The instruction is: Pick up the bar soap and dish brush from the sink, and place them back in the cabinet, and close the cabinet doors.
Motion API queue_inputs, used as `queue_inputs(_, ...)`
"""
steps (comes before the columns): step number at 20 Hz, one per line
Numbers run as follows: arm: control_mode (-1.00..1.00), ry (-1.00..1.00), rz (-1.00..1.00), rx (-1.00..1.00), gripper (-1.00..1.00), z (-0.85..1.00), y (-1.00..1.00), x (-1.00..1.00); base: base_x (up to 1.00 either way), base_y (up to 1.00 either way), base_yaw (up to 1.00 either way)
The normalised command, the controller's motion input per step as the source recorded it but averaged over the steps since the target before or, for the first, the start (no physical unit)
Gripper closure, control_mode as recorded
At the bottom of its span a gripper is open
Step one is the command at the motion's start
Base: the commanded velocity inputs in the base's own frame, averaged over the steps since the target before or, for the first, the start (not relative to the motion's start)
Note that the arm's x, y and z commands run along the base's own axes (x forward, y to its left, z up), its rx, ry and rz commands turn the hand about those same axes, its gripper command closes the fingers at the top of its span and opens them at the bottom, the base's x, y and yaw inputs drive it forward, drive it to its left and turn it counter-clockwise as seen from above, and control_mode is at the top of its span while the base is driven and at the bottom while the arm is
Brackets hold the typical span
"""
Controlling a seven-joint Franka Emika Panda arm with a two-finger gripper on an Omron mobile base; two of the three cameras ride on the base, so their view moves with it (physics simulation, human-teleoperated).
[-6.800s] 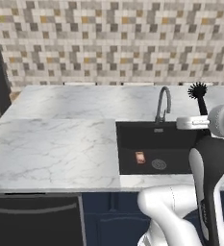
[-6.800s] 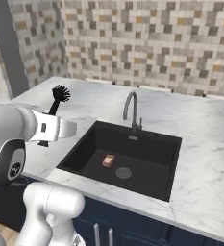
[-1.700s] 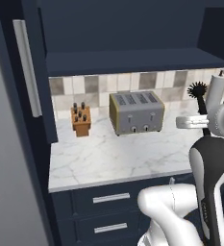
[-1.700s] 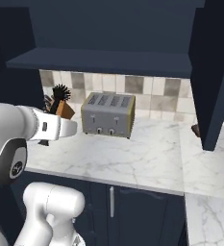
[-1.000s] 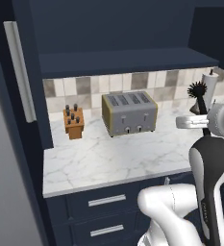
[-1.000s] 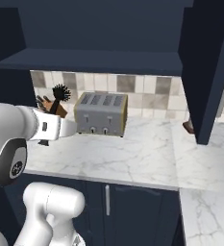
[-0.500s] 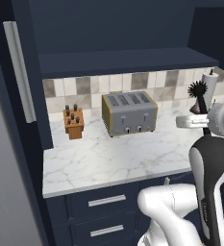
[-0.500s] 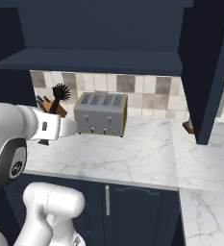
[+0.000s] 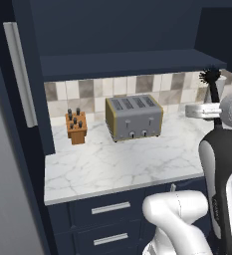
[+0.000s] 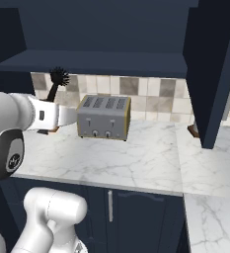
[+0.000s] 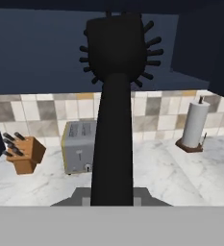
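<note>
Gripper [image 10: 51, 109] clamps the dish brush [image 11: 114, 115] upright — bristles up, clear of the toaster [image 9: 133, 117] — poised below the cabinet [image 10: 96, 59] shelf.

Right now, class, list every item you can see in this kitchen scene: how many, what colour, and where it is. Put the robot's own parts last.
dish brush: one, black, held upright in the gripper, bristly head up, below the cabinet shelf.
toaster: one, silver-grey with four slots, on the counter against the tiled wall.
knife block: one, wooden with dark handles, on the counter left of the toaster.
paper towel roll: one, white on a brown stand, on the counter right of the toaster.
counter: one, white marble, above navy drawers.
cabinet: one, dark navy, above the counter.
cabinet doors: two, navy, standing open.
gripper: one, white, shut on the dish brush handle.
</note>
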Motion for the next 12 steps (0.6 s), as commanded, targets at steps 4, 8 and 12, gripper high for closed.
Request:
queue_inputs(4, -1.0, -0.07, 0.0, 0.0, 1.0, 0.36, 0.0, 0.16, 0.0, 0.0, 0.0)
queue_inputs(8, -1.0, -0.05, 0.0, 0.0, 1.0, 0.25, 0.0, 0.33, 0.0, 0.0, 0.0)
queue_inputs(12, -1.0, -0.01, 0.0, 0.0, 1.0, 0.23, 0.0, 0.49, 0.0, 0.0, 0.0)
